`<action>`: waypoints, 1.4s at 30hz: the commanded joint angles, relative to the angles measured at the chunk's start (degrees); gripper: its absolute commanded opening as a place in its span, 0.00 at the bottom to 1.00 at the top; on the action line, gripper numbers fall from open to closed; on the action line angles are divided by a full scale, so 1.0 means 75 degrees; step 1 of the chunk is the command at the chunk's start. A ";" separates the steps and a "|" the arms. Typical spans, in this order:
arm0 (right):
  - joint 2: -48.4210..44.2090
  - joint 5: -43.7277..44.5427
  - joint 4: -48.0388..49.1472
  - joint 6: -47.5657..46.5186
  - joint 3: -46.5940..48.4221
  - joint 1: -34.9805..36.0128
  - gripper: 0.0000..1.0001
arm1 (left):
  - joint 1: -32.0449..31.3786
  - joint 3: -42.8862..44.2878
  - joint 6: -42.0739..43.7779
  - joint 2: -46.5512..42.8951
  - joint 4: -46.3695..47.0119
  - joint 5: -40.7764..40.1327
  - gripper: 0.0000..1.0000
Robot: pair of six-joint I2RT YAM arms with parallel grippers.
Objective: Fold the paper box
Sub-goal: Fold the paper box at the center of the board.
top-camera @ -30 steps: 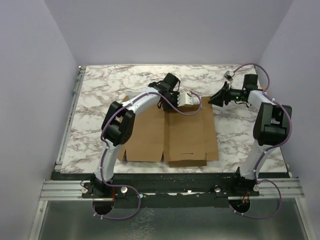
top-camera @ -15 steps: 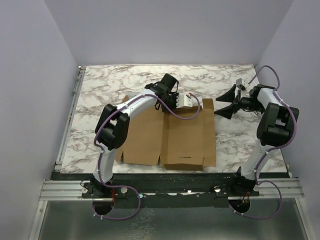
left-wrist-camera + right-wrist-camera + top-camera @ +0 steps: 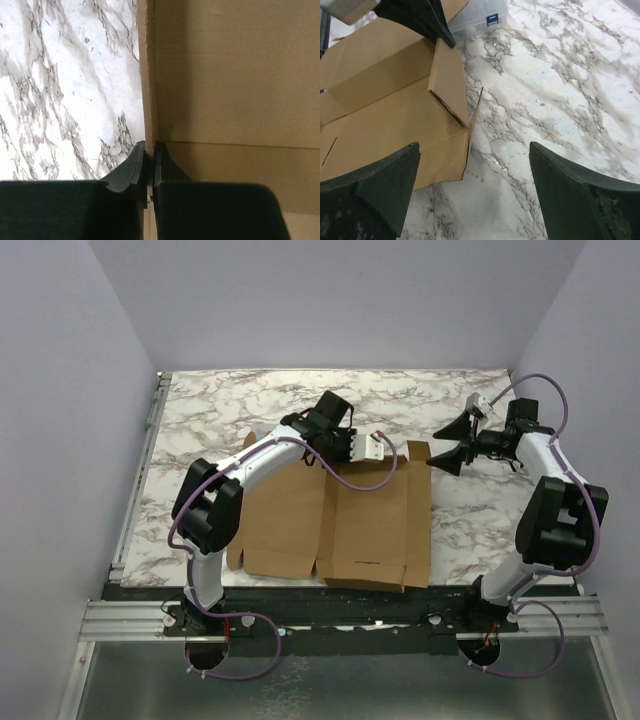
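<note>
We see the paper box [image 3: 340, 525] lying mostly flat, centre-near on the marble table [image 3: 220, 400]. L gripper [image 3: 149, 152] is pinched tight on the box's far edge. R gripper [image 3: 449, 443] hangs w/ jaws wide apart, just right of the far-right corner, holding nothing.

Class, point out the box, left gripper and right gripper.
box [image 3: 370, 525]: top view, middle panel.
left gripper [image 3: 149, 145]: left wrist view, where its jaws meet.
right gripper [image 3: 473, 147]: right wrist view, gap between jaws.
</note>
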 commanded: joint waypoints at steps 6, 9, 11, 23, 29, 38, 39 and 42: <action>-0.0373 0.0453 0.1645 0.1492 -0.0558 0.0754 0.59 | -0.0157 -0.0458 0.0030 -0.0764 0.0398 0.0324 0.00; -0.0478 0.0389 0.1272 0.1000 -0.0447 0.0768 0.30 | -0.0159 -0.0596 0.0041 -0.0848 0.0413 0.0291 0.00; -0.0603 0.0427 0.1029 0.0644 -0.0442 0.0767 0.14 | -0.0143 -0.0665 0.0028 -0.0868 0.0419 0.0296 0.00; -0.0878 0.1015 0.0301 -0.0575 -0.0557 0.1013 0.14 | 0.0080 -0.0743 -0.0269 -0.0893 0.0618 0.0936 0.00; -0.1076 0.1521 0.0053 -0.1338 -0.0703 0.1262 0.01 | 0.0260 -0.0786 -0.0477 -0.0855 0.0618 0.1371 0.00; -0.1325 0.2402 -0.0291 -0.2280 -0.0814 0.1535 0.01 | 0.0416 -0.0763 -0.0699 -0.0620 0.0618 0.1783 0.00; -0.1339 0.2458 -0.0292 -0.2305 -0.0827 0.1552 0.01 | 0.0429 -0.0757 -0.0711 -0.0597 0.0618 0.1813 0.00; -0.1363 0.2574 -0.0450 -0.2543 -0.0805 0.1577 0.01 | 0.0466 -0.0754 -0.0769 -0.0529 0.0618 0.1862 0.00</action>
